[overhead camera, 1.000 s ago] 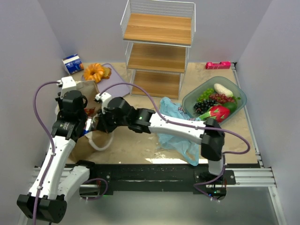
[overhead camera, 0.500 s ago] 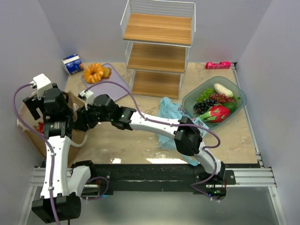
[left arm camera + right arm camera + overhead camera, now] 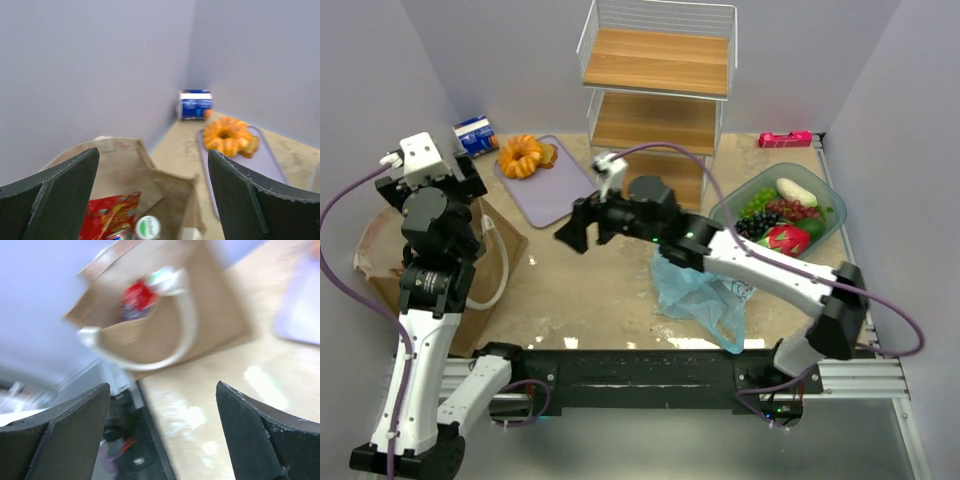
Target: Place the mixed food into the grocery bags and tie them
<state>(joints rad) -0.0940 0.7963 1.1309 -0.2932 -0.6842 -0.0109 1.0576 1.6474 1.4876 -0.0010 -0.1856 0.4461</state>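
While left gripper (image 3: pixel 152 151) and right gripper (image 3: pixel 162 385) are held wide and empty, brown paper bag (image 3: pixel 505 243) is logged at nine o'clock, part-filled; fruit (image 3: pixel 782 240) in bowl (image 3: pixel 715 213) at three o'clock is judged next, blue plastic bag (image 3: pixel 690 290) requiring opening.

Overhead camera: fixed high behind the near edge of the table (image 3: pixel 590 290), facing the far wall and covering the whole work area.

Left wrist camera: close above the brown paper bag (image 3: pixel 125 165), looking past the left gripper (image 3: pixel 152 151) toward the far-left corner. The blue-white carton (image 3: pixel 195 104) and orange pastry (image 3: pixel 226 136) lie ahead.

Right wrist camera: blurred, looking obliquely down past the right gripper (image 3: pixel 163 385) at the same bag, toward the table's near-left edge.

All three views share the bag. The overhead and left wrist views also share the carton and pastry.
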